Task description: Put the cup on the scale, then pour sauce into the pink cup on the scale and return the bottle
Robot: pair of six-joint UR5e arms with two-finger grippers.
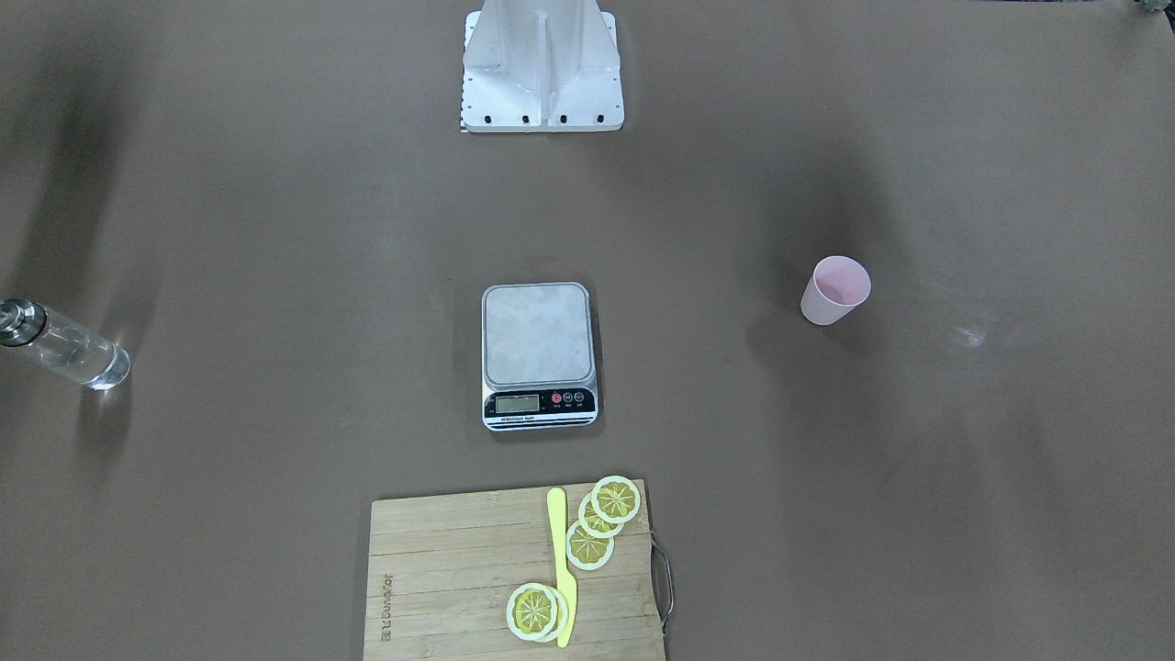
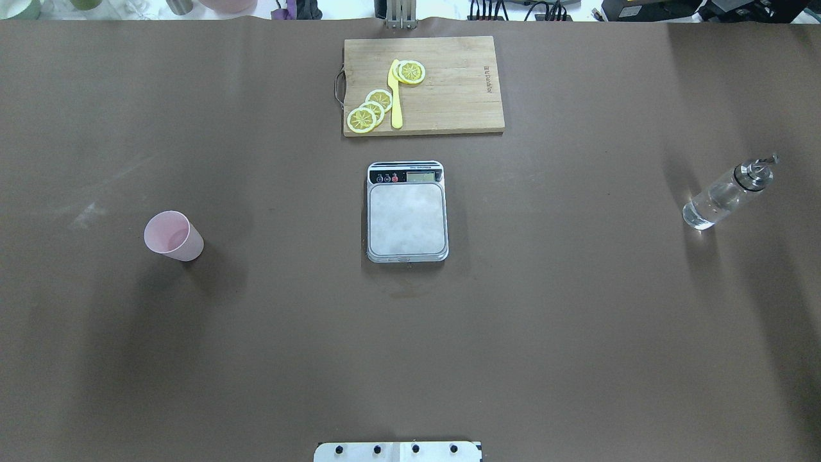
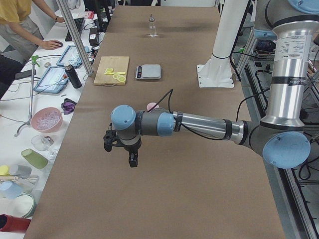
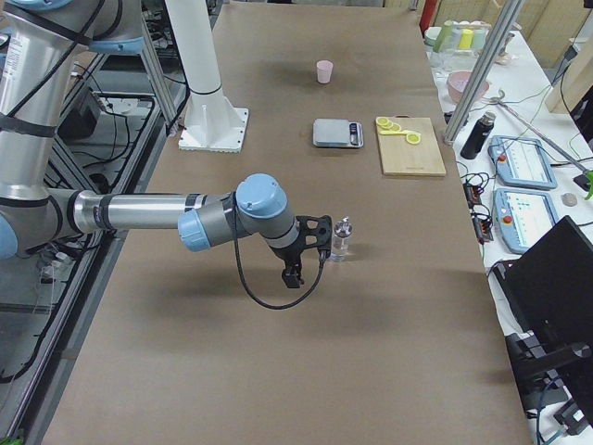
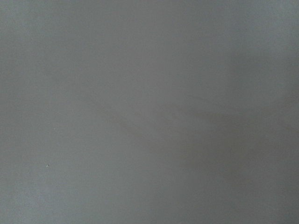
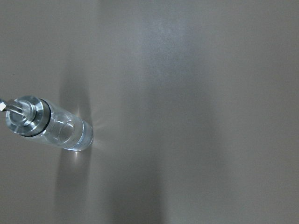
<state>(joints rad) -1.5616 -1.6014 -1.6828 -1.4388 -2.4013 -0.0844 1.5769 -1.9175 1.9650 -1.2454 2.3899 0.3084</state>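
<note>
Pink cup [image 2: 173, 236] stands well apart from scale [image 2: 406, 215] and bottle [image 2: 721, 199]; we cannot tell how either arm's jaws stand.

On the table: one cup [image 2: 173, 235], one scale [image 2: 406, 212], one bottle [image 2: 721, 197], one cutting board [image 2: 462, 83], one knife [image 2: 394, 96], five lemon slices [image 2: 362, 120].

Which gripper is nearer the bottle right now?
Right. The right gripper hangs just beside the bottle at the table's right end, not touching it. The left gripper is at the opposite end, over bare table near the cup.
</note>
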